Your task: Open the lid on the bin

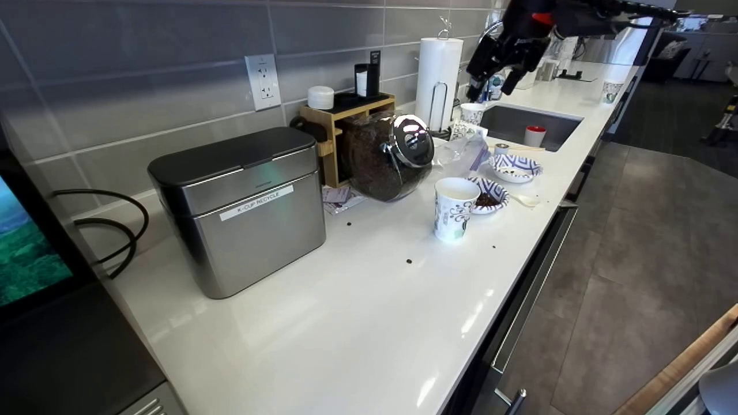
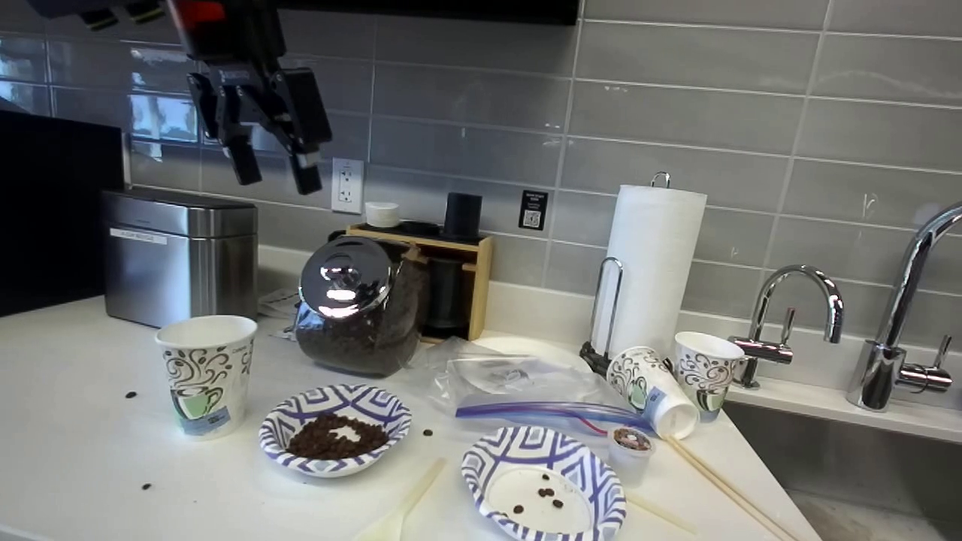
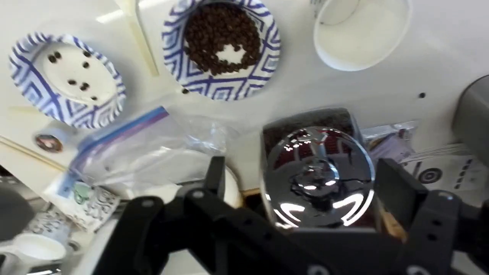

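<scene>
Brushed steel, the bin (image 1: 268,230) stands on the bench (image 1: 323,328), left of the jar (image 1: 375,158) in both exterior views, lid (image 1: 233,153) down; your hand (image 2: 277,179) hangs above, spread wide, gripping nothing.

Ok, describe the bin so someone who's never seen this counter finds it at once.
Follow the white counter away from the sink to the black unit with the lit screen. Between that unit and the wooden box stands the bin. What sets it apart is the boxy brushed-steel body with a white K-CUP RECYCLE label on its front.
</scene>
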